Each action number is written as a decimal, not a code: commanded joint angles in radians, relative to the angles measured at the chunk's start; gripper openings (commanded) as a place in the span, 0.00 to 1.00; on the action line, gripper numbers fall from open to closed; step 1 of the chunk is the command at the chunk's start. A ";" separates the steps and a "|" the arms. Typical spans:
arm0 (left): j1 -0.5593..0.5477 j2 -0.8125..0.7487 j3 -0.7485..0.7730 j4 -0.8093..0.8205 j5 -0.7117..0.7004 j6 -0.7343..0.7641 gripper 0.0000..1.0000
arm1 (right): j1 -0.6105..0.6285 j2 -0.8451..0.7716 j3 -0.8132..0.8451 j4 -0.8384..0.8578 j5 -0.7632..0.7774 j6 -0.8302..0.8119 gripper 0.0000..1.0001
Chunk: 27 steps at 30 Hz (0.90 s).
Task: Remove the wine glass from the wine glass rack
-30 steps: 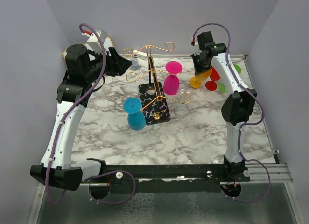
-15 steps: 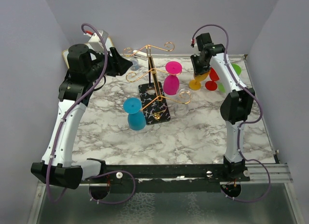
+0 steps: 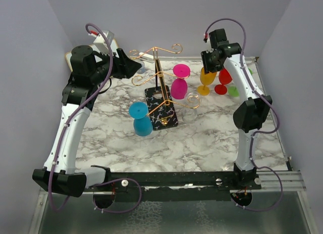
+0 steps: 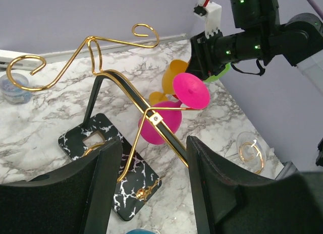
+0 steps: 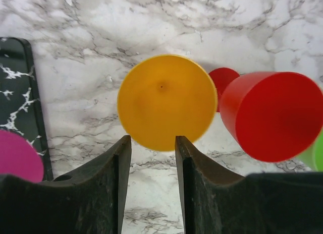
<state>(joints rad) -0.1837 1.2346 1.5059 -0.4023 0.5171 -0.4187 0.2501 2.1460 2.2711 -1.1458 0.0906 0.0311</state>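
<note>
**Right gripper** (image 5: 152, 143): fingers parted, gripping nothing. The orange wine glass (image 5: 166, 100) stood directly beneath it on the marble table (image 3: 202, 138), off the wine glass rack (image 3: 169, 118). The red wine glass (image 5: 272, 115) was just beside the orange one, on the gripper's right.

**Left gripper** (image 4: 154, 143): fingers wide apart, empty, with the rack ahead of it.

**Assessment:** the step in hand appeared to be clearing the right gripper from the orange glass, already on the table. To do it well, the withdrawal should go straight up with the fingers apart. Any sideways drift risks tipping the orange glass into its red neighbour. The magenta wine glass (image 3: 178, 88) and blue wine glass (image 3: 142, 124) hung on the rack, to the right gripper's left. A swing that way should wait until height is gained.

**Views:**
- The right wrist view alone showed the finger gap with the orange glass centred beyond it; overhead, the wrist hid this.
- The left wrist view showed the magenta glass's foot hooked over a wire arm.
- Only the overhead view showed the blue glass whole.
</note>
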 commanded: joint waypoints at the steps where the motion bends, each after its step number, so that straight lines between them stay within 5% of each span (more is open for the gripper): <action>1: -0.005 0.018 -0.015 0.082 0.072 -0.036 0.58 | 0.007 -0.180 -0.018 0.087 -0.005 0.037 0.42; 5: -0.005 0.056 -0.001 0.096 0.103 -0.058 0.59 | 0.008 -0.349 -0.167 0.213 -0.024 0.102 0.49; 11: -0.005 0.170 0.033 0.226 0.262 -0.205 0.59 | 0.008 -0.728 -0.623 0.567 -0.242 0.218 0.60; 16: -0.035 0.273 0.100 0.363 0.351 -0.358 0.57 | 0.008 -0.808 -0.690 0.528 -0.299 0.240 0.61; 27: -0.177 0.510 0.479 -0.112 0.126 -0.091 0.53 | 0.008 -0.945 -0.825 0.569 -0.238 0.255 0.61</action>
<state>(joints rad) -0.3305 1.6863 1.8877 -0.3244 0.7593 -0.6201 0.2554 1.2701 1.4681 -0.6388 -0.1532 0.2657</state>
